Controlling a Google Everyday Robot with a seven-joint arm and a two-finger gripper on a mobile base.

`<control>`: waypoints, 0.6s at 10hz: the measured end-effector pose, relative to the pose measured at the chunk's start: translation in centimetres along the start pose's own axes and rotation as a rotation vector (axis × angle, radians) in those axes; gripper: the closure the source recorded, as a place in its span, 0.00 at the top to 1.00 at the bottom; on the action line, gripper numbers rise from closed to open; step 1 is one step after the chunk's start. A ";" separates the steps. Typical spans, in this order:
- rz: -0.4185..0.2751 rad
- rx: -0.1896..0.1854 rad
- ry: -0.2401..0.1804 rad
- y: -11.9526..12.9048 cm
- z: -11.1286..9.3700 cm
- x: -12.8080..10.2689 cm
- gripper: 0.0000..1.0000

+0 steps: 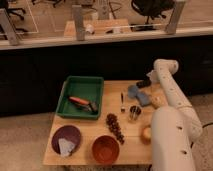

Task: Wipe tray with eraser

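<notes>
Gripper (143, 83), hold impossible to tell, hangs over the worktop's (87, 127) right side; the orange-red tool (93, 106) lies in the tray (84, 89) at its 8 o'clock.

Claw (145, 82) is at the far right of the bench (87, 130), just beyond the blue-grey pads (138, 94). It shows only as a pale blurred shape, standing out against the dark object under it. Arm (170, 130) is cut off by the bottom edge. It hides the bench's near right corner and covers part of a yellowish round item (145, 133) and of a pale item (157, 102) further back. Orange-red tool (77, 101) in tray (82, 80): dark end blurred, type unreadable. Pale scrap (65, 146) in purple bowl (66, 134) is too blurred to name. Dark lumpy cluster (115, 127) mid-bench, pieces unresolvable. Thin dark stick (122, 101) is too small to identify. Office chairs (150, 7) far back are cut by the top edge.
</notes>
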 end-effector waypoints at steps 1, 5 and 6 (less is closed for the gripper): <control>-0.008 -0.002 0.001 0.1 0.2 -0.2 0.80; -0.017 -0.001 0.007 0.2 0.7 -0.5 0.80; -0.020 0.000 0.008 0.3 0.8 -0.6 0.80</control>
